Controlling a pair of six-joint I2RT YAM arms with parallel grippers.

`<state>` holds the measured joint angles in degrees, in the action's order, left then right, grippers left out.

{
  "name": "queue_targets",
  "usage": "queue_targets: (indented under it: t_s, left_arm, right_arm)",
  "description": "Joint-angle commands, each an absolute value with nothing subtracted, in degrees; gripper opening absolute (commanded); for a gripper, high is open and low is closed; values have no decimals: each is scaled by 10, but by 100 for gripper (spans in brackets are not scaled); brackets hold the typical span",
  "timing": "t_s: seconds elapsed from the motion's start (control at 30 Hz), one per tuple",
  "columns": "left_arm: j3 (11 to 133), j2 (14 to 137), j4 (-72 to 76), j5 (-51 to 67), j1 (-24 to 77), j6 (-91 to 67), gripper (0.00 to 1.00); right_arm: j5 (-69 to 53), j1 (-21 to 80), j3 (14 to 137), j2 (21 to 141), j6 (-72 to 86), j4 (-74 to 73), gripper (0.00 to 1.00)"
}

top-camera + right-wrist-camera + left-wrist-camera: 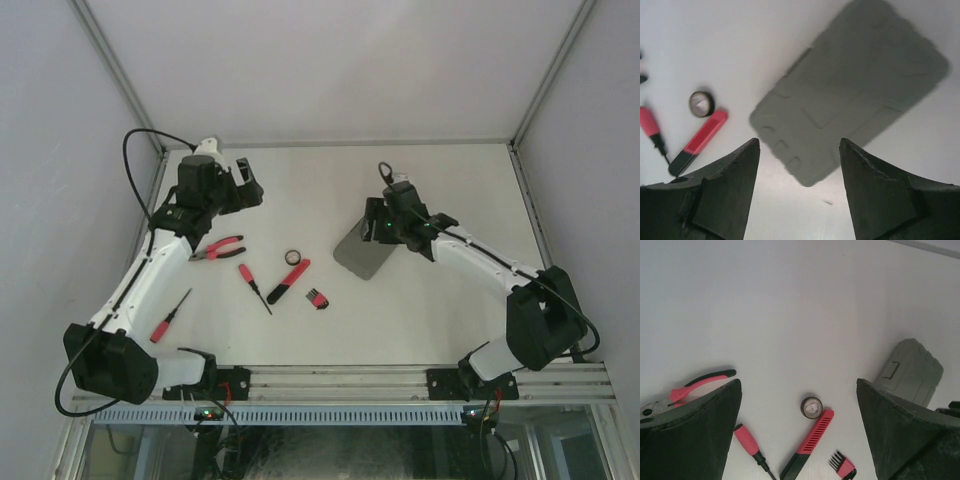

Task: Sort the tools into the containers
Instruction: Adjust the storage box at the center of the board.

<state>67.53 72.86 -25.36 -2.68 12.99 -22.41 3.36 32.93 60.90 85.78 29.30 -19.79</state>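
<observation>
From the top, the grey case [360, 258] lies shut on the bench [450, 180], right of the hex key set [318, 296], under the right gripper [374, 230]. In its wrist view the left gripper [797, 382] is spread wide and empty, with the pliers [700, 384] and black ring [811, 407] nearby. In its own view the right gripper is spread, empty, over the grey case

The worktop [400, 180] is plain white. The tool case [358, 258] is flat mid-grey all over. The pliers [218, 249] have pinkish-red handles edged in black. There are 2 drivers, the shorter screwdriver [250, 280] and the thin screwdriver [168, 318], and each has a red handle and a black shaft. The longer tool [288, 281] is red with a row of dark slots, ending in black. The ring [293, 257] is black around a pale centre. The hex key set [319, 296] has a red holder and black keys.
</observation>
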Motion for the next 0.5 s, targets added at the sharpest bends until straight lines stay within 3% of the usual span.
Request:
queue_targets:
  t_s: [0.0, 0.2, 0.47]
  left_arm:
    - [657, 723, -197, 7, 164, -232, 100]
    - [698, 798, -172, 36, 217, -282, 97]
    - [846, 966, -176, 34, 287, -258, 98]
  right_arm:
    - [48, 265, 564, 809, 339, -183, 67]
    - [3, 190, 491, 760, 371, -164, 76]
    - [-84, 110, 420, 710, 396, -110, 79]
